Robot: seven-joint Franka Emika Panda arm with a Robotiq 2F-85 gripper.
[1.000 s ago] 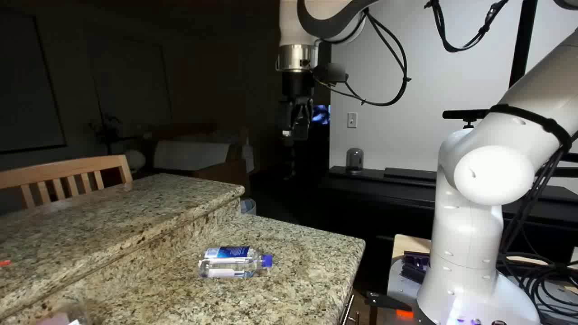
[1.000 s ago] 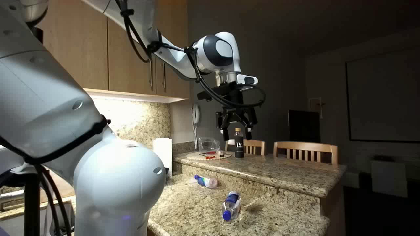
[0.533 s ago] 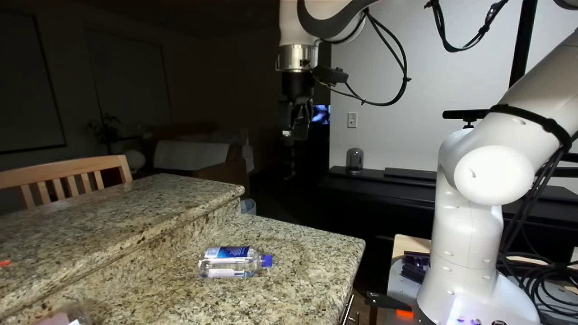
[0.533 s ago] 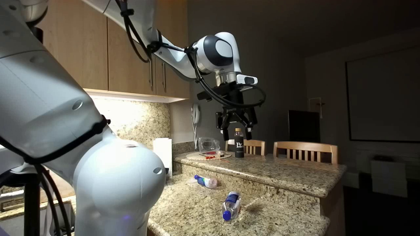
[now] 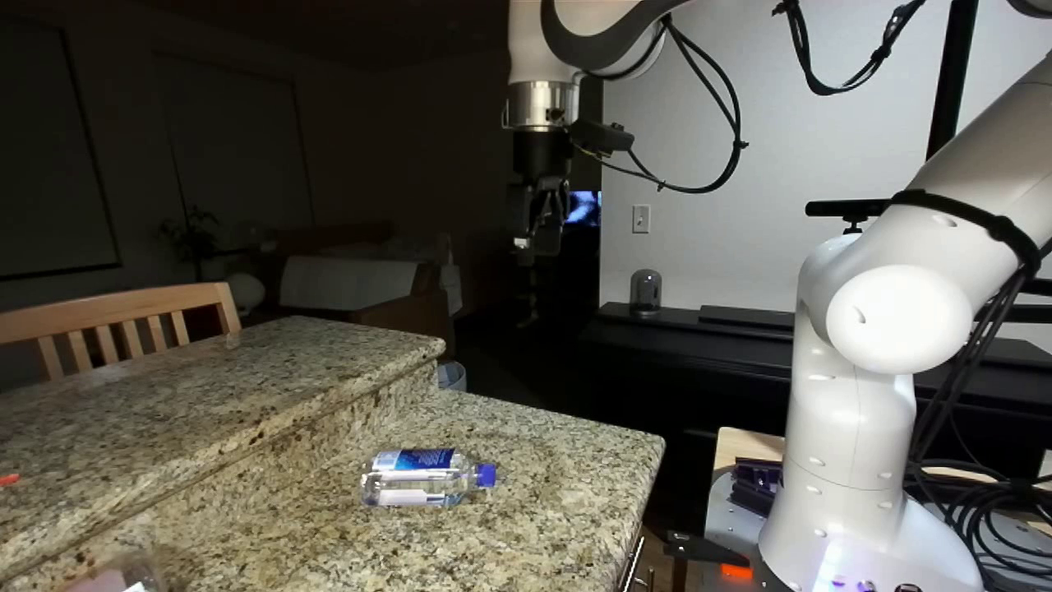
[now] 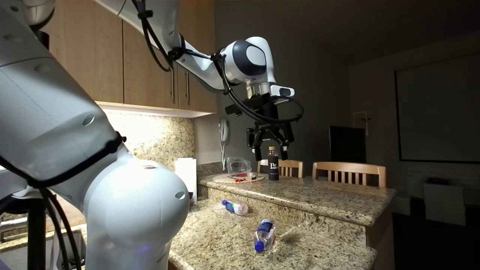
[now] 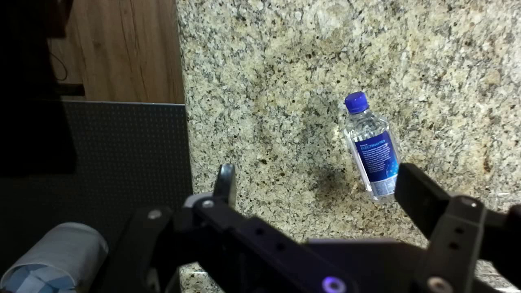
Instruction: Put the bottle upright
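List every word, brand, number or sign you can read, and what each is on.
"ELECTROLYTES": blue label of the near clear bottle.
"The": dark bottle; the word beneath is too blurred to be sure.
Too small or blurred: the blue label's other print, and any print on the far bottle.

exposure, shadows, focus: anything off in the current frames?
Both exterior views: room beyond the counter goes near-black in places. In an exterior view, the arm's round joint cover washes out white; in an exterior view, the backsplash looks overbright. Wrist view: dark shadow patches beside the bottle, jaws slightly soft, small print on the label unreadable.
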